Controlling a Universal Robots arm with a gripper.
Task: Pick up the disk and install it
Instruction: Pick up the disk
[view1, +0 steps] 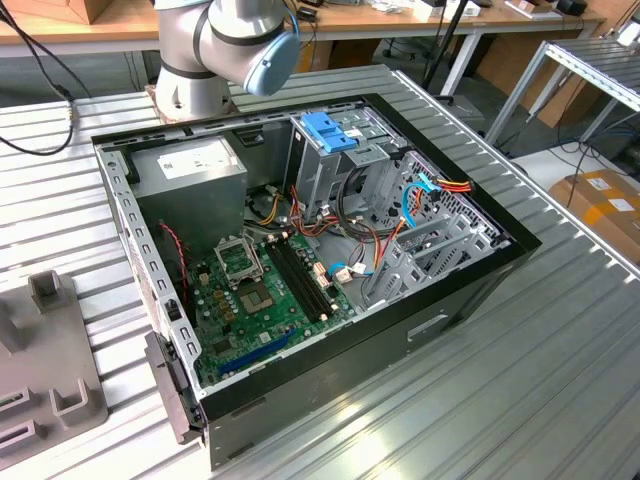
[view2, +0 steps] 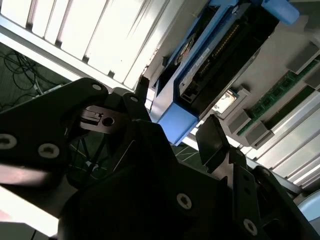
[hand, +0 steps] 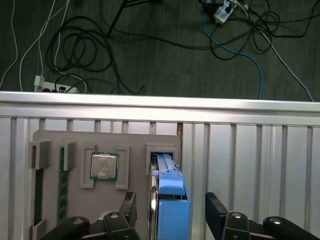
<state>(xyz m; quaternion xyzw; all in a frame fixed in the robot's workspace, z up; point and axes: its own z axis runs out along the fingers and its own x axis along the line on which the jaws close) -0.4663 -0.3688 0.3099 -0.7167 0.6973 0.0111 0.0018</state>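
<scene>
The black gripper (hand: 171, 202) has its fingers (hand: 216, 215) apart, flanking the blue-railed grey rectangular disk (hand: 169, 182) without touching it. The disk stands on edge in a grey plastic holder (hand: 75, 145), likely so that its flat sides are presented for clamping.

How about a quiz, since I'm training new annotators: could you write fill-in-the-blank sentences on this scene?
1. The disk stands on edge in the grey tray, its rails coloured ___.
2. The gripper is ___, one finger on either side of the disk.
3. In the same tray lies a square ___.
4. The opened computer case shows a ___ motherboard.
Missing words: blue; open; processor; green.
</scene>
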